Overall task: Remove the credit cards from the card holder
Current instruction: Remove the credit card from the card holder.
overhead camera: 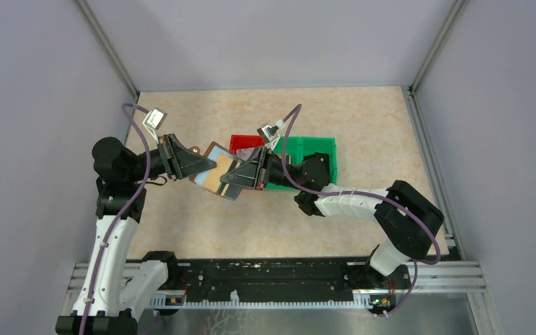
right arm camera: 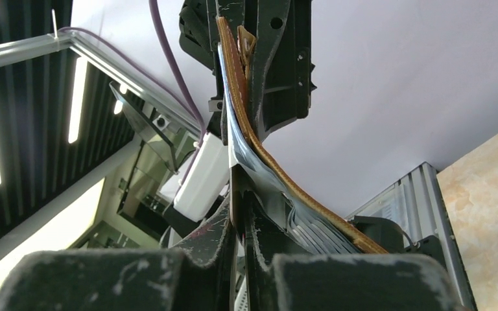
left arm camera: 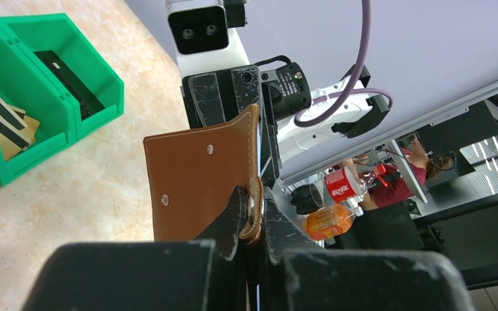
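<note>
Your left end effector [left arm camera: 251, 217] clamps the stitched, brown leather-look card holder [left arm camera: 194, 172] by its tabbed edge. The right end effector [right arm camera: 238, 210], at 3 o'clock, pinches a yellow card with black stripes that sits in the holder.

card holder [overhead camera: 218, 176]: brn, open, aloft | credit cards [left arm camera: 0, 120]: 1 in holder, in right gripper; others in bins

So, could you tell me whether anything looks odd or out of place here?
The card holder is clamped in mid-air by the left tool while the right tool grips a card in it, and its leather bows in a curve rather than lying flat. Nothing looks spilled or broken.
</note>
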`<state>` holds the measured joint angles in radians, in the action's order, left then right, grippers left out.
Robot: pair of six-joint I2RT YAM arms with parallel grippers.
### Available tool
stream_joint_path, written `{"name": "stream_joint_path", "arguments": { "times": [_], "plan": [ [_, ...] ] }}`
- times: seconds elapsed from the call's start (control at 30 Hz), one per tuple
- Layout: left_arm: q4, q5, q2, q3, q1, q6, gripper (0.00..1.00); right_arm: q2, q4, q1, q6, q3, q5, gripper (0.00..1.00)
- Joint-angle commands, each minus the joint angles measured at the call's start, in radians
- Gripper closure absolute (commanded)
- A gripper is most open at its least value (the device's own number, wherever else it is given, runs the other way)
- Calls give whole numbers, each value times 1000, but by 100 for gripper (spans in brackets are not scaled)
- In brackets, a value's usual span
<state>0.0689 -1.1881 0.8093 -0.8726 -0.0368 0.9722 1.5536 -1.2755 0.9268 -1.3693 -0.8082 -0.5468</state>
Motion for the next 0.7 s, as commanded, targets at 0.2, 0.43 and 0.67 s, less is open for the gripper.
{"name": "stream_joint_path", "arguments": {
  "times": [0.2,0.43,0.67],
  "plan": [
    [31,18,-15,-41,5,0,100,-10,-143,0,-24,16,-1,100],
    [31,30,-15,-56,5,-2,100,-24,-185,0,-30,78,7,100],
    [22,40,-15,-60,6,-26,100,-55,-169,-6,-15,120,-2,100]
  ]
}}
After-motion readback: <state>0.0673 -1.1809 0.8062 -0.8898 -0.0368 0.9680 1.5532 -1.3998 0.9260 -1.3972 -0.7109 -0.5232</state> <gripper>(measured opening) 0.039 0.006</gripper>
